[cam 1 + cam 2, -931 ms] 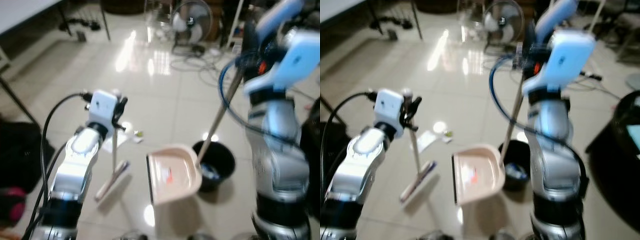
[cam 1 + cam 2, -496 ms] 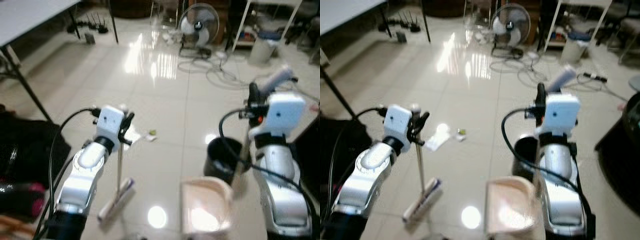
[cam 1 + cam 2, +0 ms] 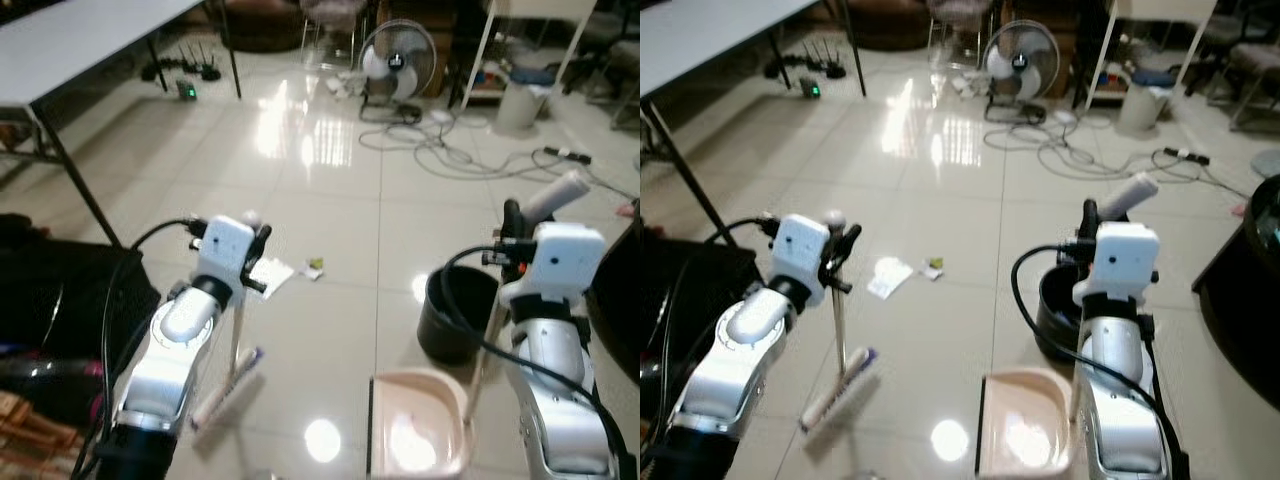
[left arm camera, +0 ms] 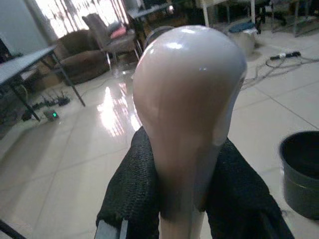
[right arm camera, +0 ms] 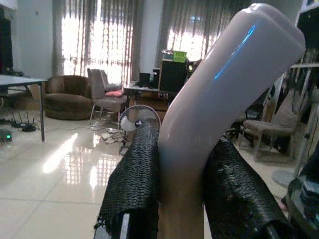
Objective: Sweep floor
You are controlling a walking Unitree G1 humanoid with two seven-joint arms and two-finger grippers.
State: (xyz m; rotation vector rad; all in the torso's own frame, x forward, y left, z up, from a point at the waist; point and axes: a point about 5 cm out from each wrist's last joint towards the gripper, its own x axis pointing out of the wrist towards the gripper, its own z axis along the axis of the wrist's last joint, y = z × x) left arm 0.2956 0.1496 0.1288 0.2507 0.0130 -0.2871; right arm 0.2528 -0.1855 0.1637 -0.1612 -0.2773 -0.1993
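Head stereo pair downward on shared floor; wrist close-ups.

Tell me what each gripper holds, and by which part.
Left gripper: broom, near its handle top. Right gripper: dustpan, by its handle's upper end.

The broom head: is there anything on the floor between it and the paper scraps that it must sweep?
Nothing visible. The broom head rests on bare tile, and the paper scraps lie farther ahead with only shiny floor between them.
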